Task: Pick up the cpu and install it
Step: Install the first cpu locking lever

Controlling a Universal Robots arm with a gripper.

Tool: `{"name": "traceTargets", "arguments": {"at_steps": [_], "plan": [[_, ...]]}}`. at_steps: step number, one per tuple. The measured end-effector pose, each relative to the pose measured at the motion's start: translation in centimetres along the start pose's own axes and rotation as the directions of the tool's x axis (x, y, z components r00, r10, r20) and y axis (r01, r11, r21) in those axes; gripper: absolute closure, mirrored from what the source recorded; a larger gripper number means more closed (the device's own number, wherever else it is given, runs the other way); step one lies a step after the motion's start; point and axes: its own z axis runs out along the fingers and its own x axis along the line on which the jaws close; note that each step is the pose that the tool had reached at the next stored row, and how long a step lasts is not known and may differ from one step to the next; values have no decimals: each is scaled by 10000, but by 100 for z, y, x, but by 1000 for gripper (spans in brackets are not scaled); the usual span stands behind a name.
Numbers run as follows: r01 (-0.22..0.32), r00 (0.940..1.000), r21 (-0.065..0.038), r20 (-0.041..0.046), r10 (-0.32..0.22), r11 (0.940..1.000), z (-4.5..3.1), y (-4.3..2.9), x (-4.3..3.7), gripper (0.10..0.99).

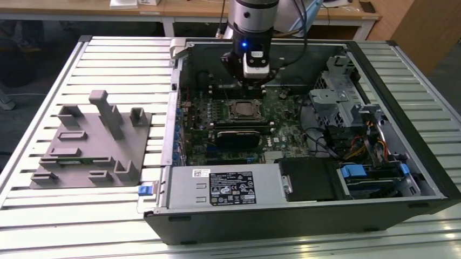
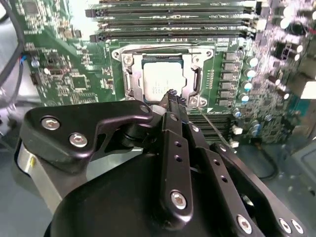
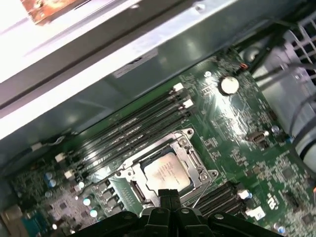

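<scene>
Cpu [image 2: 161,79] seated flat in motherboard socket [image 3: 197,170], inside open computer case [image 1: 403,178]. Gripper [image 2: 172,95] poised just above cpu's near edge, fingers pressed together, gripping nothing.

The lower edge of the pale silver-topped square cpu [image 2: 161,80] is covered by the black metal gripper [image 2: 172,97] in both wrist views; the closed fingertips [image 3: 167,193] overlap that same edge of the cpu [image 3: 168,172]. The gripper's body is cut off by the picture's edge in both wrist views. In the exterior view, the far wall of the open dark computer case [image 1: 303,213] behind the cpu is partly hidden by the arm.
</scene>
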Motion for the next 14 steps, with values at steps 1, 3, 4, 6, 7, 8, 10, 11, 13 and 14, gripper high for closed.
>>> {"name": "traceTargets", "arguments": {"at_steps": [1,3,4,6,7,8,10,11,13,14], "plan": [[173,9999,-1,-4,-173,9999,0,0,0,980],[512,9987,-4,-13,-512,9987,0,0,0,980],[694,9976,-5,-17,-694,9976,0,0,0,980],[1014,9948,-8,-26,-1014,9948,1,0,0,980],[1192,9929,-9,-30,-1192,9929,1,0,0,980],[1352,9908,-10,-34,-1352,9908,1,0,0,980],[1665,9860,-13,-41,-1665,9860,1,0,0,980],[1819,9833,-15,-45,-1819,9833,1,0,0,980],[2121,9772,-19,-52,-2121,9772,1,0,0,980],[2269,9739,-21,-55,-2269,9739,1,0,0,980]]}}
